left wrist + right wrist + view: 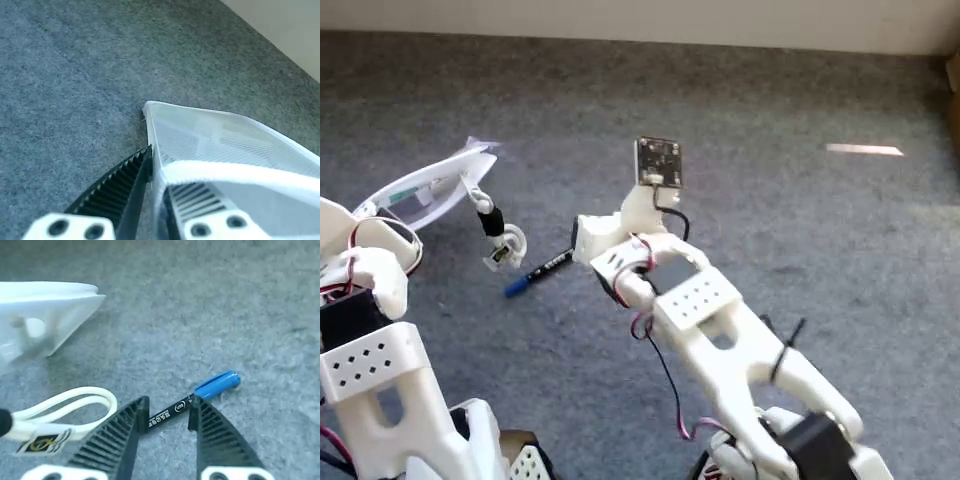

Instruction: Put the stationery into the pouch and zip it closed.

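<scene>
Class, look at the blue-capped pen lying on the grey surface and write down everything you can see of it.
The pen is slim and seemingly plastic: a black barrel with small white print and a blue cap on one end. It lies flat on the grey surface. The right gripper is open, its fingers either side of the barrel; contact is unclear. A white cable loop lies close by, apart.

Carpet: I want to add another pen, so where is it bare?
Bare carpet spreads outside the right arm and beyond the pouch toward the wall. Crowded between the arms: pouch, white cable and blue-capped marker, with the right gripper over the marker.
</scene>
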### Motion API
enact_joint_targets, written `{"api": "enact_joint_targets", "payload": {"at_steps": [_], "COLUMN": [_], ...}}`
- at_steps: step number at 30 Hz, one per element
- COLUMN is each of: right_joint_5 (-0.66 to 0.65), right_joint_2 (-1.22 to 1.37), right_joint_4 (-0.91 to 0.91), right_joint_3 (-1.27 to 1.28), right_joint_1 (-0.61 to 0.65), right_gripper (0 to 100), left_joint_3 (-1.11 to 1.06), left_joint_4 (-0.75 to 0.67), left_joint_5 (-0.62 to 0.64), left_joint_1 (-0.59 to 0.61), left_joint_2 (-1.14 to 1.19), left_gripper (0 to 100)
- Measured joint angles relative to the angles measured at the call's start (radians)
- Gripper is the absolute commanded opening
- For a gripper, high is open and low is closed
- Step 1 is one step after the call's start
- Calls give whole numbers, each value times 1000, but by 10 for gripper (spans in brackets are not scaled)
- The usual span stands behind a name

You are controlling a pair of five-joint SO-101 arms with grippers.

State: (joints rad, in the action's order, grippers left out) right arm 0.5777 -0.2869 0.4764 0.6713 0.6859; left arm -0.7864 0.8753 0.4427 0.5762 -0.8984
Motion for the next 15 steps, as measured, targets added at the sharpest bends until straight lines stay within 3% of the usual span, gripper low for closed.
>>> {"api": "enact_joint_targets", "payload": {"at_steps": [11, 15], "right_joint_5": [331, 390], "right_joint_2": [356, 466], "right_joint_4": [255, 350], "right_joint_3": [-382, -519], "right_joint_1": [-17, -18], "right_gripper": [131, 131], "left_joint_3": [0, 0], "left_joint_4": [0, 0], "left_joint_5": [0, 0], "left_joint_1": [2, 2], "left_joint_2": [0, 0], "left_gripper": [11, 11]}}
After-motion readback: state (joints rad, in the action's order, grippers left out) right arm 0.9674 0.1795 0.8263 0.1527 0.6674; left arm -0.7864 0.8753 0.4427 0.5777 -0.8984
